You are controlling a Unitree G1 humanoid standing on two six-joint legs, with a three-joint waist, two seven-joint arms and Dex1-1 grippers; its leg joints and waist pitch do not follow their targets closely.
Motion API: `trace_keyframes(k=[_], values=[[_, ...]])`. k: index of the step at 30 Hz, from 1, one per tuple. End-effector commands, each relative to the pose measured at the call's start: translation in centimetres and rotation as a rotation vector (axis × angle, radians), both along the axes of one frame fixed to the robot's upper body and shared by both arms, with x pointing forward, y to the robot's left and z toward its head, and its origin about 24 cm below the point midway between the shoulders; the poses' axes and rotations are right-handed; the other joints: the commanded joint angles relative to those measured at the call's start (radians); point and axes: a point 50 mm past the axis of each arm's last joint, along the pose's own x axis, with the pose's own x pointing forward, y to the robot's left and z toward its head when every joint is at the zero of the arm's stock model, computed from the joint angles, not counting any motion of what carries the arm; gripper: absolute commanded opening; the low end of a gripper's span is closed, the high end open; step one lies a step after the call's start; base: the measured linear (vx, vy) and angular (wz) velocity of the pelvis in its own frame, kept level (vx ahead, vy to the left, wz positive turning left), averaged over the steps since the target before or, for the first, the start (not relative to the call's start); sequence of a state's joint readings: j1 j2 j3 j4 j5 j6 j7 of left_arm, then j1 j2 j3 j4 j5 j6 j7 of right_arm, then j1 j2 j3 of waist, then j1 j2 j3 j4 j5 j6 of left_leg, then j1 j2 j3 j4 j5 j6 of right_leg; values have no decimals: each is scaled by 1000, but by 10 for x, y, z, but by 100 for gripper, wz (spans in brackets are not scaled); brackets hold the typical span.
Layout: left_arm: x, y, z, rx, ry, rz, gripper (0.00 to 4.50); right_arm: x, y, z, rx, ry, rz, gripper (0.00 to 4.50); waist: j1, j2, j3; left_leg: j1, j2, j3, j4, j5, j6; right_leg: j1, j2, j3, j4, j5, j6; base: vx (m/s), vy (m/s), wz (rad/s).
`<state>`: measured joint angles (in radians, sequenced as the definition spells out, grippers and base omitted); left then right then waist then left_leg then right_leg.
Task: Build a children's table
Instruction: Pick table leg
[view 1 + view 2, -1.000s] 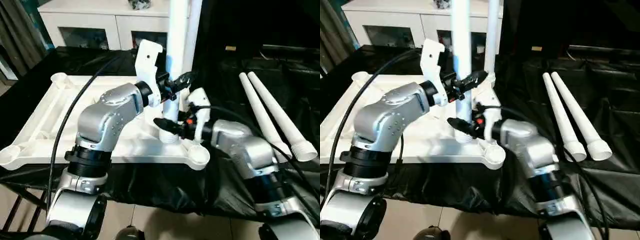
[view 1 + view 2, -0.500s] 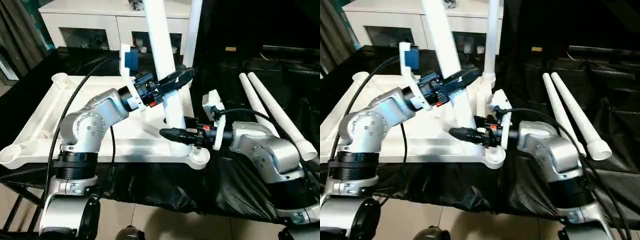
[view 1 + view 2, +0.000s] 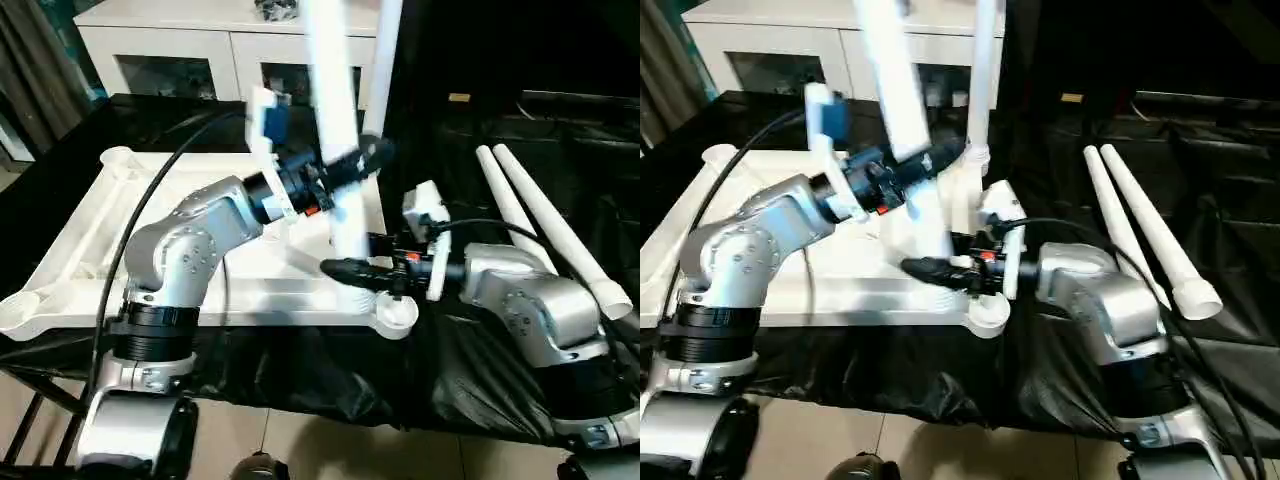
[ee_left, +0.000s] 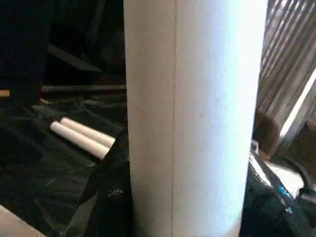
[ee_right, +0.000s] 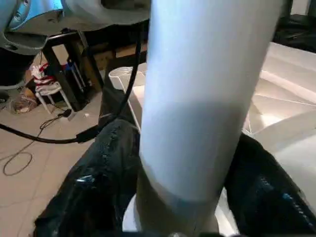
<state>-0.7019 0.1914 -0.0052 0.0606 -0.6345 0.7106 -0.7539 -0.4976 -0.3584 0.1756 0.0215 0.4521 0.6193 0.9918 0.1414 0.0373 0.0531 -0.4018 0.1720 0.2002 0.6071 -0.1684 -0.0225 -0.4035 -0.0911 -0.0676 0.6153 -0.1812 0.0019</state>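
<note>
the surface (image 3: 90, 130), draped in black cloth, carries the children's table top (image 3: 70, 250), which lies upside down across the left and centre of the frame with its ribbed underside up and round sockets at its corners. one leg (image 3: 385, 60) already stands upright at the far right corner, upper centre of the frame. two spare legs (image 3: 545, 225) lie side by side on the cloth at the right, well apart from the top.

the leg in hand (image 3: 335, 120) rises from near the front right corner socket (image 3: 396, 312), leaning slightly toward the upper left. the left pincer (image 3: 352, 166) is clamped on its mid shaft; the left wrist view shows a black finger on each side of the white tube. the right pincer (image 3: 350, 270) sits around the leg's lower end just above the top, with fingers on both sides in the right wrist view; whether it presses the leg or only brackets it cannot be told.

judged step: seating this leg in its socket. to do it well, bring the shaft vertical before pressing, use the lower pincer as a guide, and keep the upper grip firm while turning or pushing, so the thread or taper does not start crooked.
</note>
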Motion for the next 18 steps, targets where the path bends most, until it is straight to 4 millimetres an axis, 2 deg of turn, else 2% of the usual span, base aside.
trace_keyframes(k=[1, 3, 7, 18], values=[[-5, -4, 8, 28, -53, -42, 183, 2, 1, 4, -27, -29, 25, 305, -3, -21, -76, 30, 55, -30, -69, -155, 4, 43, -62, 44, -65, -205, -175, 0, 0, 0], [-6, -5, 8, 39, -59, -57, 183, 1, 1, 4, -38, -23, 44, 305, -3, -20, -75, 29, 55, -30, -69, -154, 6, 44, -63, 45, -65, -198, -181, 0, 0, 0], [-9, -9, 9, 50, -73, -90, 182, 2, 0, 1, -71, 14, 74, 305, -3, -23, -76, 27, 54, -29, -66, -145, 17, 45, -62, 45, -63, -186, -192, 0, 0, 0], [-12, -13, 9, 54, -81, -130, 182, 5, 0, -2, -73, 76, 107, 305, -2, -24, -77, 28, 56, -29, -65, -141, 17, 45, -62, 44, -61, -181, -200, 0, 0, 0]])
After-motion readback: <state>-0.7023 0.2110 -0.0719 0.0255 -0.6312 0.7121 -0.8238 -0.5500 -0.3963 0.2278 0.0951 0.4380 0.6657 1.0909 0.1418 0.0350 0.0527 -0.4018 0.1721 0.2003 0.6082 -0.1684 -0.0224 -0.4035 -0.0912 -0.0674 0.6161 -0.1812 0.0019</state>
